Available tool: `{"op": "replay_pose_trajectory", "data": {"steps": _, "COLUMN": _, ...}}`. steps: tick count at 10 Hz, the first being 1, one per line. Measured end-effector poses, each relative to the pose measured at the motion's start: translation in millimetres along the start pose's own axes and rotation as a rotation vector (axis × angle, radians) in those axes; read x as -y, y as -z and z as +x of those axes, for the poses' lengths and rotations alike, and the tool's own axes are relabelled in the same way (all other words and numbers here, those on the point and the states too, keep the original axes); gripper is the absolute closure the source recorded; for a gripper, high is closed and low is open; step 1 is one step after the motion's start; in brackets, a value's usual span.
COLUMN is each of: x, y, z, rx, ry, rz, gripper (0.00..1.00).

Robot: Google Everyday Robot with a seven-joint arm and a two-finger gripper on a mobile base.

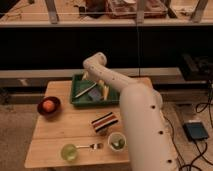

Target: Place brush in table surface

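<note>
The brush [84, 91] has a pale stick handle and lies slanted inside the green tray [79, 102] at the back of the table surface [65, 127]. Its greyish head points toward the tray's middle. My white arm reaches from the lower right over the table and bends down into the tray. The gripper [98, 84] is low over the tray, above the brush's upper end. I cannot tell whether it touches the brush. A yellow object [105, 91] stands in the tray beside the gripper.
A dark bowl with an orange fruit [48, 106] sits at the left. A striped packet [105, 122] lies mid-table. A green cup [68, 151], a metal fork [91, 146] and a white cup [117, 142] line the front edge. A dark shelf stands behind.
</note>
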Motion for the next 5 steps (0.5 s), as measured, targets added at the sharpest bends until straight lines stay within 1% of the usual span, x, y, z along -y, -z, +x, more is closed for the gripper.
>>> {"op": "replay_pose_trajectory", "data": {"steps": 2, "x": 8.4, "y": -10.9, "z": -5.4, "rx": -0.014, "ry": 0.035, "rz": -0.012, "gripper": 0.2}}
{"op": "replay_pose_trajectory", "data": {"steps": 5, "x": 12.8, "y": -29.0, "z": -8.1, "rx": -0.025, "ry": 0.063, "rz": -0.042, "gripper": 0.2}}
